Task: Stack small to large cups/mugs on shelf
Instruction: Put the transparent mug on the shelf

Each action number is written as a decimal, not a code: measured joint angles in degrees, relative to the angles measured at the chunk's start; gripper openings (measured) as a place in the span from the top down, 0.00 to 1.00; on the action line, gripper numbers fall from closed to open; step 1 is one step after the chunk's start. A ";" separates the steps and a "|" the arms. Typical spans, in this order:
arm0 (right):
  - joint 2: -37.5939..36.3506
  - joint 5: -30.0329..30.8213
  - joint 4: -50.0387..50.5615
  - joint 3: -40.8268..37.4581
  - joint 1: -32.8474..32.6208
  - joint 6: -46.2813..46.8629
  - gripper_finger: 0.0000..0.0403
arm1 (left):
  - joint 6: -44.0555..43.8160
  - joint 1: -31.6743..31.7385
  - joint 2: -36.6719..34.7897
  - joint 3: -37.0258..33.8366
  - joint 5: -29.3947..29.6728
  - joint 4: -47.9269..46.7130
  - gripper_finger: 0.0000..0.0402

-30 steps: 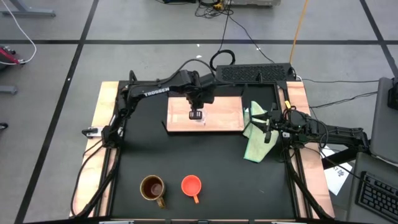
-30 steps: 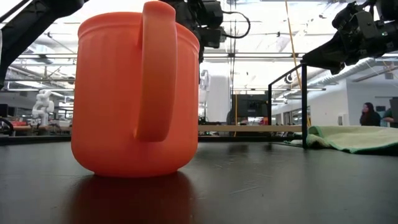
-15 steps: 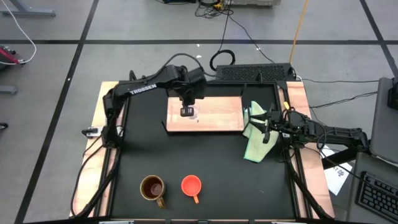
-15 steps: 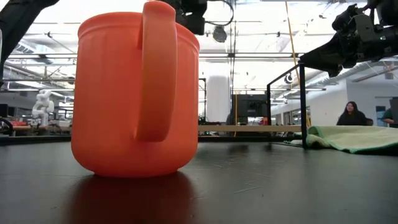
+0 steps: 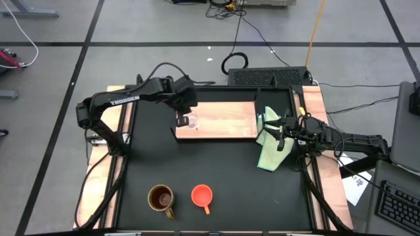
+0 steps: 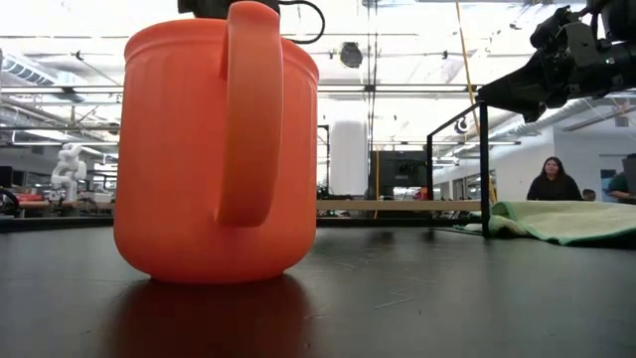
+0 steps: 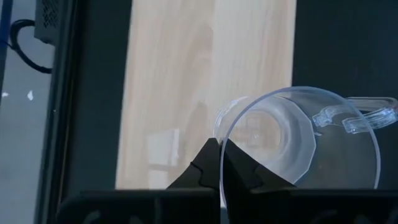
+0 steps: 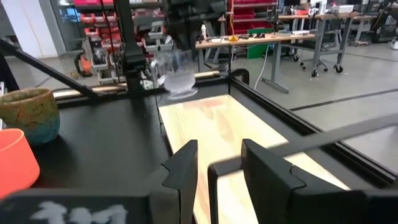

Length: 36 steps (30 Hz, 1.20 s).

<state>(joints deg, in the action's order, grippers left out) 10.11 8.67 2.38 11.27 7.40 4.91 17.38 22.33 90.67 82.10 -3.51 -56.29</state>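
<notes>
the left gripper (image 7: 221, 163) jaws pinch the clear glass cup (image 7: 298, 140) rim, holding it over the shelf (image 5: 223, 118) edge to set down first.

Clear glass cup (image 5: 189, 120) over shelf (image 5: 226, 121) edge (orange cup (image 5: 201, 195), brown mug (image 5: 161, 198) near front).

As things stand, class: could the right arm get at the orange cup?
Probably yes. The right tool waits open over the green cloth, and only bare black table lies between it and the orange cup; reach looks plausible, not certain.
</notes>
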 joint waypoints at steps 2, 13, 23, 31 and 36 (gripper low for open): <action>-0.02 -0.02 -0.65 0.00 0.00 0.00 0.71 | 0.55 -0.61 -0.04 -0.27 -0.88 -0.34 1.00; -0.04 0.00 -0.78 0.00 -0.01 0.39 0.71 | 8.44 -2.23 0.03 -0.84 -1.44 -2.88 1.00; -0.04 0.00 -0.89 0.00 0.00 0.02 0.71 | 8.44 -2.19 0.12 -7.00 -2.44 1.97 1.00; -0.07 0.00 -0.93 0.02 0.00 0.02 0.71 | 9.19 -1.20 0.12 -7.53 -0.58 2.54 1.00; -0.07 0.00 -0.93 0.02 0.00 0.00 0.71 | 10.63 -0.66 0.12 -7.53 -0.55 2.95 1.00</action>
<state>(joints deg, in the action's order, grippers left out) 10.04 8.67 1.45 11.29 7.40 4.91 28.01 21.67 90.78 74.56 -4.06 -53.34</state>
